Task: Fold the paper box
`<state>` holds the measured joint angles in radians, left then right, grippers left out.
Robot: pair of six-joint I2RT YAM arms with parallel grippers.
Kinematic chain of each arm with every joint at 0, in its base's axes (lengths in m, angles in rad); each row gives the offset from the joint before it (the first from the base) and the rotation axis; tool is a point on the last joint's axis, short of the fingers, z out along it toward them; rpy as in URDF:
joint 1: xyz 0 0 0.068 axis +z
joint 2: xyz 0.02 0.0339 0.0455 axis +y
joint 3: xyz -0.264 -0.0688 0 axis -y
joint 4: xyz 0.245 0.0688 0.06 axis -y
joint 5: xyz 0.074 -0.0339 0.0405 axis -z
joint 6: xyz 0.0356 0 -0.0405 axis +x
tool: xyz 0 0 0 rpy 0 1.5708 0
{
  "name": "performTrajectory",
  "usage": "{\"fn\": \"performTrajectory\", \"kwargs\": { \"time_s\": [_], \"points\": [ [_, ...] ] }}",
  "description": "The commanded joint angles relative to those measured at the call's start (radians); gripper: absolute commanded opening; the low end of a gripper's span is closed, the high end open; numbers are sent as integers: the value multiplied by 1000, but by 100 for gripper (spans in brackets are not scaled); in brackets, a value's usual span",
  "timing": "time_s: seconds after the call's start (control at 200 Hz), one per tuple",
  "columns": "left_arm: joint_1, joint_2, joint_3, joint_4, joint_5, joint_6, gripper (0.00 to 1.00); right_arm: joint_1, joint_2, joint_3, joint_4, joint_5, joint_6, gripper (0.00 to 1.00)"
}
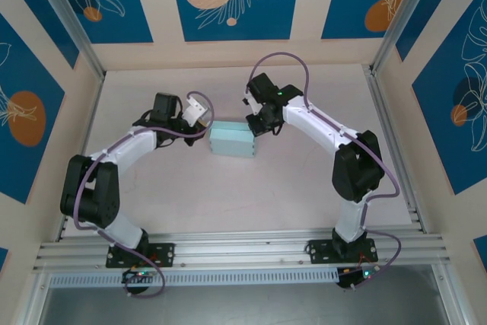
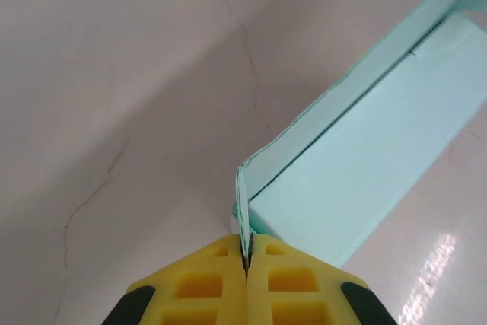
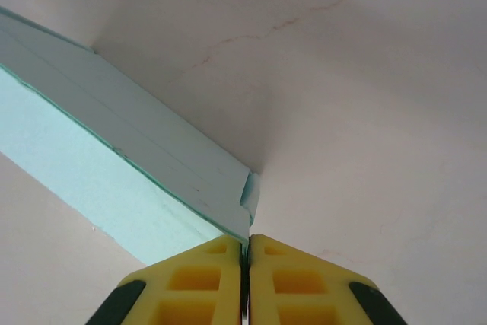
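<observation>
The paper box (image 1: 231,139) is a pale aqua-blue rectangular box lying mid-table between the two arms. My left gripper (image 1: 205,121) stands at its left end; the left wrist view has the yellow fingers (image 2: 205,283) shut on a thin edge of card at the paper box's (image 2: 365,165) corner. At the right end is my right gripper (image 1: 254,125); in the right wrist view its yellow fingers (image 3: 293,279) are shut on the thin card edge at the corner of the paper box (image 3: 114,165). The box rests on the table.
The pale pink tabletop (image 1: 251,211) lies open in front of the box. Aluminium rails (image 1: 396,142) run down both sides, and a frame rail (image 1: 243,249) crosses the near edge by the arm bases. Blue patterned walls enclose the space.
</observation>
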<state>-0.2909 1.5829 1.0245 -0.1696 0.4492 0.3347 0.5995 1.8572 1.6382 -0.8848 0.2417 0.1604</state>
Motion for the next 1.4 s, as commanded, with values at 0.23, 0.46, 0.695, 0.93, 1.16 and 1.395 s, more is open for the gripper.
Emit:
{"fn": "performTrajectory", "kwargs": {
  "time_s": [0.23, 0.46, 0.695, 0.93, 1.16, 1.395],
  "points": [
    [-81, -12, -56, 31, -79, -84, 0, 20, 36, 73, -14, -16, 178, 5],
    [-99, -41, -111, 106, -102, -125, 0, 39, 61, 100, -24, 1, 217, 12],
    [-102, -66, -125, 111, -140, -137, 0, 43, 45, 69, -35, 57, 246, 12],
    [-111, -89, -159, 164, -164, -146, 0, 46, 33, 80, -36, 30, 265, 20],
    [-114, -97, -173, 181, -172, -148, 0, 48, 34, 63, -23, 28, 269, 21],
    [-114, -97, -175, 183, -184, -146, 0, 45, 10, 13, -19, 69, 281, 24]
  ]
}}
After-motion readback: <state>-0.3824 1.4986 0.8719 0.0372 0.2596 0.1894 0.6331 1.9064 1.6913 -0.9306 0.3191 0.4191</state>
